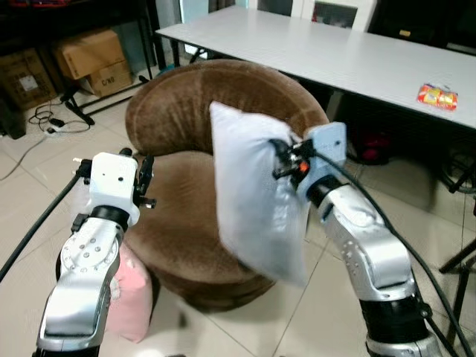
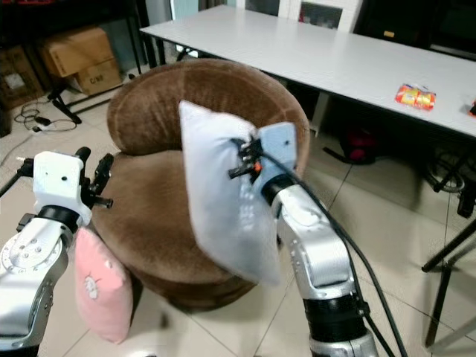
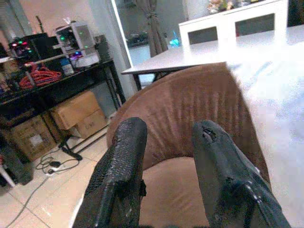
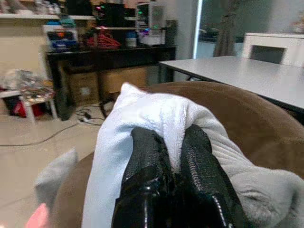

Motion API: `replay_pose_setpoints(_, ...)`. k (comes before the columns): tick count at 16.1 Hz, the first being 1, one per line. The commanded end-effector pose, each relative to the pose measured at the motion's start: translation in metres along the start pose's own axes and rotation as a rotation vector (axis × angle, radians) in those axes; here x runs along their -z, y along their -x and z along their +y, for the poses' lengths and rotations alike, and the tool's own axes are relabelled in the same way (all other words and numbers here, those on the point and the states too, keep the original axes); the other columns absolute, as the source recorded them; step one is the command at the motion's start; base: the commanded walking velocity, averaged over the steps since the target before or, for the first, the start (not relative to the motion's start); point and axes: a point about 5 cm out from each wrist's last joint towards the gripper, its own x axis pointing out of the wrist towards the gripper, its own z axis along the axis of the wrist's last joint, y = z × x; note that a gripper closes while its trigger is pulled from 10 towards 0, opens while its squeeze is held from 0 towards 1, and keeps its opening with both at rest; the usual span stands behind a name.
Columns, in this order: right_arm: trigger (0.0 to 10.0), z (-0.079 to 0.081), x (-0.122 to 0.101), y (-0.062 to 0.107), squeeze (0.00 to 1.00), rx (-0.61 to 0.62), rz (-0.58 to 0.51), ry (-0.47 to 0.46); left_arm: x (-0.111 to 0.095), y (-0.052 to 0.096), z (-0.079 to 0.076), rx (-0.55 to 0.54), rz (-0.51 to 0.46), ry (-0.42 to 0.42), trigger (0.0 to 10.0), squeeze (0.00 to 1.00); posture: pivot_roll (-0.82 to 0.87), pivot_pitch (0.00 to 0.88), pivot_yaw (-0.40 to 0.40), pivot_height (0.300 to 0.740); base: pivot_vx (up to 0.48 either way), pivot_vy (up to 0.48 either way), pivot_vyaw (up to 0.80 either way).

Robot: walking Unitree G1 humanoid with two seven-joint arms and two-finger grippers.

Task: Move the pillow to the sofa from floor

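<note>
while a round brown sofa (image 1: 186, 216) stands before a long white table (image 1: 349, 56), a pale blue pillow (image 1: 256, 193) is held in the air above its seat, pinched by the right gripper (image 4: 173, 164). a pink pillow (image 2: 100, 294) is leaned at the sofa's base. the left gripper (image 3: 168, 180) is held narrowly parted, holding nothing.

Pillow (image 1: 253, 201) — soft white cloth; sofa (image 1: 178, 119) — brown ribbed plush; floor (image 1: 30, 201) glossy tile; table (image 1: 335, 52) smooth, matt.

Home office or workroom: long white table (image 1: 349, 56), brown cardboard boxes (image 1: 93, 59), black shelf of electronics (image 3: 57, 71), tiled floor (image 1: 30, 193).
</note>
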Motion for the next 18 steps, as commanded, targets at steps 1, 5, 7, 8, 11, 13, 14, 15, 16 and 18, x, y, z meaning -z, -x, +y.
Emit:
replay_pose_setpoints(1,10.0,0.002,-0.019,-0.001,0.0,-0.01,-0.083,0.011,-0.004,0.001,0.003,-0.007,-0.02,-0.006,10.0,0.0,-0.03,0.0,-0.019,0.74,0.352,0.0,0.71)
replay_pose_setpoints(5,10.0,-0.002,-0.023,-0.007,0.0,0.022,-0.096,-0.008,-0.004,-0.002,0.001,0.007,-0.026,-0.015,10.0,0.0,-0.03,0.0,-0.017,0.74,0.353,0.0,0.0)
replay_pose_setpoints(7,10.0,-0.001,-0.025,-0.006,0.0,0.014,-0.107,-0.007,-0.007,-0.004,-0.001,0.012,-0.034,-0.013,10.0,0.0,-0.03,0.0,-0.018,0.74,0.352,0.0,0.0)
replay_pose_setpoints(8,10.0,-0.002,-0.026,-0.007,0.0,0.014,-0.112,-0.005,-0.007,-0.005,-0.002,0.014,-0.037,-0.012,10.0,0.0,-0.03,0.0,-0.02,0.74,0.352,0.0,0.0)
replay_pose_setpoints(11,10.0,-0.002,-0.026,-0.008,0.0,0.011,-0.112,-0.003,-0.008,-0.006,-0.002,0.014,-0.043,-0.01,10.0,0.0,-0.03,0.0,-0.025,0.74,0.359,0.0,0.0)
replay_pose_setpoints(13,10.0,-0.001,-0.026,-0.009,0.0,-0.007,-0.114,0.008,-0.009,-0.007,-0.003,0.015,-0.051,-0.008,10.0,0.0,-0.02,0.0,-0.027,0.74,0.354,0.0,0.0)
replay_pose_setpoints(14,10.0,0.0,-0.027,-0.009,0.0,-0.014,-0.115,0.009,-0.009,-0.007,-0.003,0.014,-0.052,-0.007,10.0,0.0,-0.02,0.0,-0.028,0.74,0.356,0.0,0.0)
replay_pose_setpoints(15,10.0,0.001,-0.027,-0.009,0.0,-0.026,-0.117,0.012,-0.009,-0.007,-0.003,0.012,-0.054,-0.003,10.0,0.0,-0.02,0.0,-0.032,0.74,0.356,0.0,0.0)
replay_pose_setpoints(16,10.0,0.002,-0.028,-0.01,0.0,-0.035,-0.116,0.013,-0.009,-0.007,-0.004,0.01,-0.055,-0.001,10.0,0.0,-0.02,0.0,-0.035,0.74,0.356,0.0,0.0)
replay_pose_setpoints(18,10.0,0.004,-0.029,-0.011,0.0,-0.052,-0.117,0.014,-0.009,-0.006,-0.004,0.01,-0.058,-0.001,10.0,0.0,-0.02,0.0,-0.04,0.74,0.356,0.0,0.0)
